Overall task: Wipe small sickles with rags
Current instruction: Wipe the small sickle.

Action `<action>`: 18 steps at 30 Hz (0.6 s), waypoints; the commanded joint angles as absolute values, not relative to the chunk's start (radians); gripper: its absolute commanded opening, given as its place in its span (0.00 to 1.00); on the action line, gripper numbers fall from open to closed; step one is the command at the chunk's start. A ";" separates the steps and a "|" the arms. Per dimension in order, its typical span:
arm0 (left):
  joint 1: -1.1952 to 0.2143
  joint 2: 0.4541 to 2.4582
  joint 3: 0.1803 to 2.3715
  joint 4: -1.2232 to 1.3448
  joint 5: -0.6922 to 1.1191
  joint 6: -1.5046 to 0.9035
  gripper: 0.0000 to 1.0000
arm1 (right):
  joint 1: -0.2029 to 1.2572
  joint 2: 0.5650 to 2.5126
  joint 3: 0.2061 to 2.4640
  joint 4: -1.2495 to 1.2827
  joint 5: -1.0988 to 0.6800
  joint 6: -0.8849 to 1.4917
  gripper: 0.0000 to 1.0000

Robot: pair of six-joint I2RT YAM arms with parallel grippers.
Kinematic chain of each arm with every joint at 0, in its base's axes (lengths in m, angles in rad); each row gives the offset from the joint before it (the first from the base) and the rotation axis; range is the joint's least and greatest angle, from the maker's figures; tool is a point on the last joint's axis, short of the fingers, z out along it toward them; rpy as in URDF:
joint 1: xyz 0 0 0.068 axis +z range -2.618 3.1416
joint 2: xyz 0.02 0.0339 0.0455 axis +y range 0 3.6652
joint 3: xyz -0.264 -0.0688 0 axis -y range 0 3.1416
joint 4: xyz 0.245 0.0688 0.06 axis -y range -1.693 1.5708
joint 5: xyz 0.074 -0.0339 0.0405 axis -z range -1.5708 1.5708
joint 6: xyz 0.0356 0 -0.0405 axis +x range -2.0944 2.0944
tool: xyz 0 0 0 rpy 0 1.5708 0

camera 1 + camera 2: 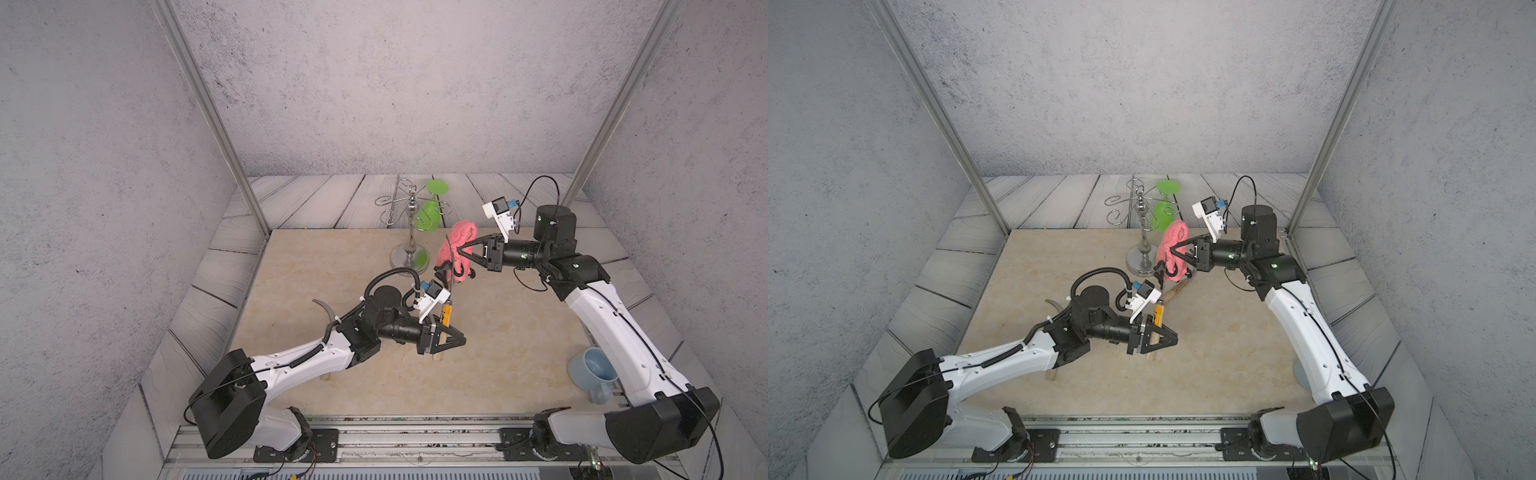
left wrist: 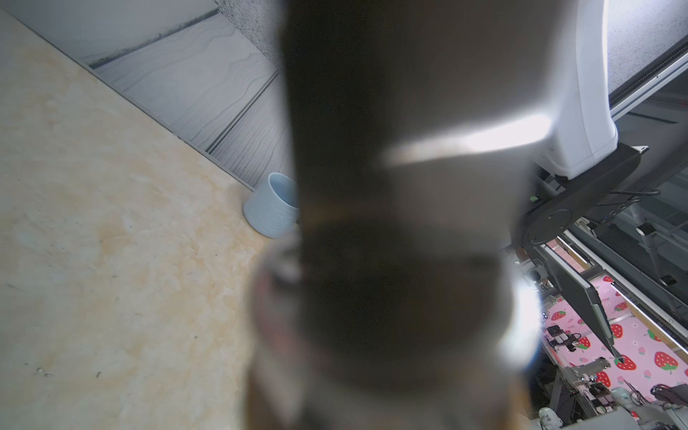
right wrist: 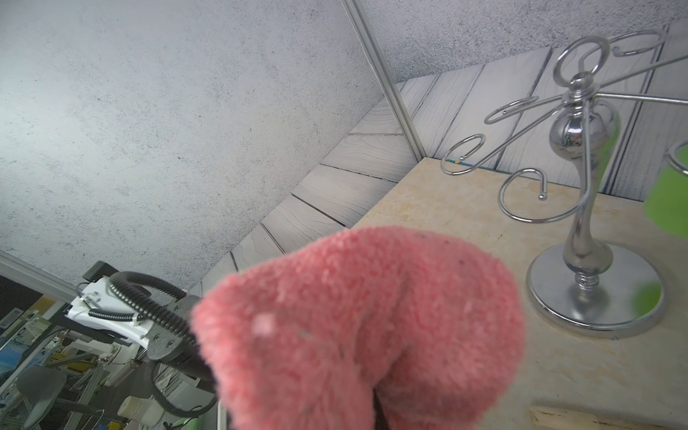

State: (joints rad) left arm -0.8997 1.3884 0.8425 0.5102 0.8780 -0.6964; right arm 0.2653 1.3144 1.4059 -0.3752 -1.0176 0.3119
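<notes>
One small sickle point(image 1: 446, 314) is gripped by its handle in the left pincer point(image 1: 458, 340), blade raised to the pink rag point(image 1: 460, 232) clamped in the right pincer point(image 1: 460, 250); rag best drawn along blade w/ steady pressure, handle held firm.

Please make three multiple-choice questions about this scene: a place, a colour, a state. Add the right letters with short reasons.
1. Where is the green goblet?
A. lying on the table
B. hanging on the chrome stand
C. in a gripper

2. What colour is the rag in the right gripper?
A. pink
B. white
C. blue

3. The left gripper is:
A. wide open
B. shut on the rag
C. shut on the handle of a sickle

Answers: 1 B, it hangs foot-up from a wire arm; 2 A, the terry is pink; 3 C, its jaws clamp the wooden handle.
</notes>
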 commanded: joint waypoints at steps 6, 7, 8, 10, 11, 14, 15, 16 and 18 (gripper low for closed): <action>-0.879 1.432 0.910 0.545 0.894 -0.720 0.00 | 0.316 1.257 1.382 -0.411 -1.171 0.314 0.10; -0.876 1.434 0.915 0.546 0.897 -0.721 0.00 | 0.317 1.254 1.381 -0.411 -1.172 0.313 0.10; -0.874 1.437 0.919 0.547 0.899 -0.720 0.00 | 0.318 1.251 1.379 -0.413 -1.175 0.309 0.10; -0.870 1.444 0.928 0.550 0.903 -0.720 0.00 | 0.320 1.244 1.374 -0.420 -1.175 0.302 0.11; -0.867 1.446 0.930 0.550 0.905 -0.721 0.00 | 0.322 1.241 1.372 -0.423 -1.176 0.300 0.11; -0.860 1.455 0.939 0.557 0.910 -0.725 0.00 | 0.326 1.232 1.362 -0.424 -1.181 0.296 0.11; -0.856 1.458 0.942 0.561 0.911 -0.727 0.00 | 0.328 1.228 1.359 -0.425 -1.184 0.296 0.10; -0.853 1.460 0.944 0.563 0.913 -0.727 0.00 | 0.331 1.226 1.355 -0.426 -1.184 0.294 0.11; -0.843 1.465 0.951 0.569 0.916 -0.730 0.00 | 0.334 1.222 1.351 -0.437 -1.186 0.286 0.11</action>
